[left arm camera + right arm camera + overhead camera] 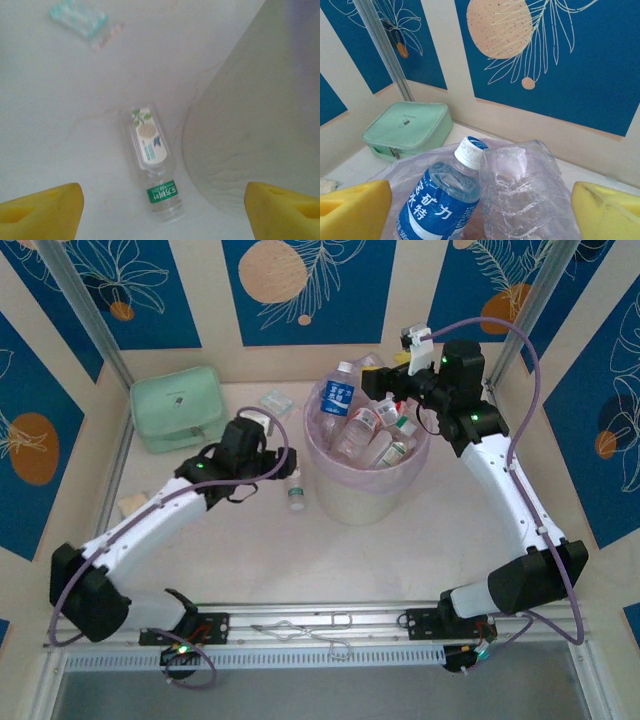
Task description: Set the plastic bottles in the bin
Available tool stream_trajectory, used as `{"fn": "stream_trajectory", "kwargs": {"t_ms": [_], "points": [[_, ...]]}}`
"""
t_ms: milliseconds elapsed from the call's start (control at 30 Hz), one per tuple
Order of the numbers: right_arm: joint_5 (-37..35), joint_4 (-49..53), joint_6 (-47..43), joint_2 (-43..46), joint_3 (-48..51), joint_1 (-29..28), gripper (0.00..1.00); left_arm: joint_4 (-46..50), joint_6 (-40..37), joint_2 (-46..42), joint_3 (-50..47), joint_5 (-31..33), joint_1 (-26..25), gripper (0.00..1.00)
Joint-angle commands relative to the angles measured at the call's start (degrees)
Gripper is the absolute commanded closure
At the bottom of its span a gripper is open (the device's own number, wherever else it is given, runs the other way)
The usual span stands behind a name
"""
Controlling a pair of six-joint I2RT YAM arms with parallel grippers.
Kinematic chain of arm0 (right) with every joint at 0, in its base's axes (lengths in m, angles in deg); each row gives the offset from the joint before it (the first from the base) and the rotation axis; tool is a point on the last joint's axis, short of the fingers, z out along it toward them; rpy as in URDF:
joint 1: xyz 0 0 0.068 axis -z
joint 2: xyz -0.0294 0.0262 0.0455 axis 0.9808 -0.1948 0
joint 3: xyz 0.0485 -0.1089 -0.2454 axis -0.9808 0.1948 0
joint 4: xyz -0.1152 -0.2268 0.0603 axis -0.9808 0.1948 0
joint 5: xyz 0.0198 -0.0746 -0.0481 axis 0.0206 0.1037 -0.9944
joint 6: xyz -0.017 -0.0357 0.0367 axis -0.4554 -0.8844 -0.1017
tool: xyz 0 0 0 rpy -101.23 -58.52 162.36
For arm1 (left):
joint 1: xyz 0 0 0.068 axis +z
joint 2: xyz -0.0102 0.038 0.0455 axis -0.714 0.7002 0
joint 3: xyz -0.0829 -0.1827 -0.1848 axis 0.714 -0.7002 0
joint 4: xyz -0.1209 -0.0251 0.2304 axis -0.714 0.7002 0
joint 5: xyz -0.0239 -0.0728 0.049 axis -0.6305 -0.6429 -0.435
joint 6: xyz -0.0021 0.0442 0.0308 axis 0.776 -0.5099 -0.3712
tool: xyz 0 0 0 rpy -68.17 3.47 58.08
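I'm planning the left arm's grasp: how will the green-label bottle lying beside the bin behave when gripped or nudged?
The bottle lies on its side on the smooth table, so a nudge would probably roll it. No liquid line shows through its clear body, so it is likely empty and very light. Its thin walls may dent under a squeeze.

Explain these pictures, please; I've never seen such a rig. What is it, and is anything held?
Two robot arms are bolted at the near edge of the table. The top picture looks down from behind them; the other two come from cameras on each wrist, yellow pads at the edges. The left tool hangs open over a bottle lying beside the bin. The right tool is open above the bottles in the bin. A mint-green pouch sits far left. Nothing is held.
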Motion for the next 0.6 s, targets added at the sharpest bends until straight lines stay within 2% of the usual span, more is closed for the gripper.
{"fn": "stream_trajectory", "kwargs": {"t_ms": [0, 167, 300, 433, 567], "points": [[0.7, 0.2, 2.6, 3.4, 2.0, 0.6, 0.09, -8.7, 7.3, 4.0, -2.4, -1.0, 0.4, 0.13], [1.0, 4.0, 5.0, 8.9, 4.8, 3.2, 0.13, -12.4, 9.6, 10.5, -3.5, 1.3, 0.4, 0.11], [4.0, 6.5, 10.4, 13.9, 8.6, 8.4, 0.19, -14.4, 12.2, 15.6, -4.2, 1.2, 0.4, 0.14], [8.9, 8.0, 15.2, 18.5, 12.6, 14.0, 0.2, -17.6, 13.7, 19.6, -5.4, 0.7, 0.4, 0.19], [7.8, 12.4, 16.6, 21.2, 14.4, 16.5, 0.17, -18.9, 14.3, 22.8, -5.5, 0.3, 0.4, 0.26]]}}
